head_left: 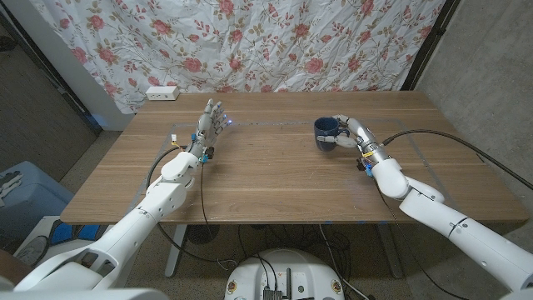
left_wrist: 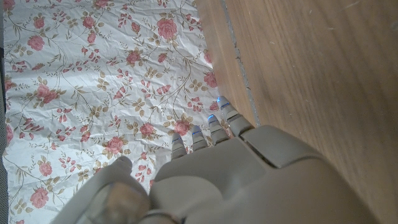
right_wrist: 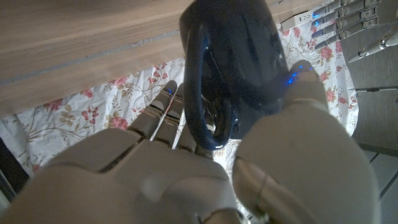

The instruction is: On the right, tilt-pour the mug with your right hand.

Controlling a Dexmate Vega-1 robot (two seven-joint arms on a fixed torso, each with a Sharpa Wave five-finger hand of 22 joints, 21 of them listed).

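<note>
A dark blue mug (head_left: pixel 325 132) is at the right of the wooden table (head_left: pixel 266 175), upright with its mouth showing. My right hand (head_left: pixel 351 134) grips it from the right side. In the right wrist view the fingers (right_wrist: pixel 163 121) wrap around the mug's side, outside its handle (right_wrist: pixel 198 106), and the thumb (right_wrist: pixel 305 99) presses on the mug (right_wrist: pixel 239 50) body. Whether the base touches the table I cannot tell. My left hand (head_left: pixel 210 123) stands at the far left of the table, fingers apart and holding nothing; its palm side shows in the left wrist view.
A white power strip (head_left: pixel 162 92) lies at the table's far left corner before the floral curtain (head_left: pixel 275 42). A black cable (head_left: pixel 441 137) loops over the table's right side. A blue bin (head_left: pixel 21 196) stands on the floor at left.
</note>
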